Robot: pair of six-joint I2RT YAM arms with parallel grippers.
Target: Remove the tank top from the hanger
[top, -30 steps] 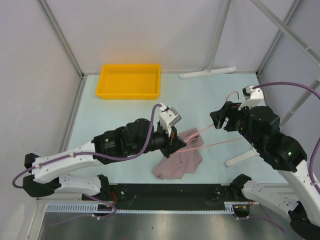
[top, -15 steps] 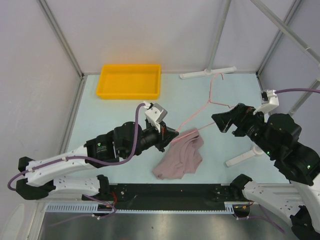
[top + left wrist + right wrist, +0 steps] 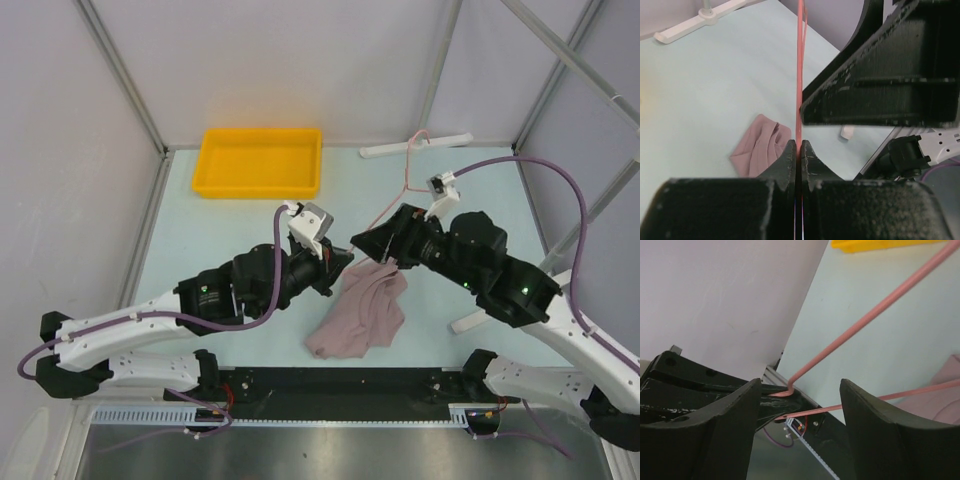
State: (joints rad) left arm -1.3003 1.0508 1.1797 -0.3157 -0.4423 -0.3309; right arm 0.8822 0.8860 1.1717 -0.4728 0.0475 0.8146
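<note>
Pale table (image 3: 220, 230) bears tank top (image 3: 362, 315) — hanger (image 3: 800, 75) wire vanishes inside clamped left gripper (image 3: 799, 150).

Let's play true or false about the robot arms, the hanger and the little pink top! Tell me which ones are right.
1. The left hand is pinching the hanger. True.
2. The tank top is inside the yellow tray. False: it is out on the table, close to the two hands.
3. The right hand is open, with the hanger's wire passing between its fingers. True.
4. The hanger is blue. False: it is thin pink wire.
5. The yellow tray sits right next to the arms' bases. False: it is at the far side of the table, by the back wall.
</note>
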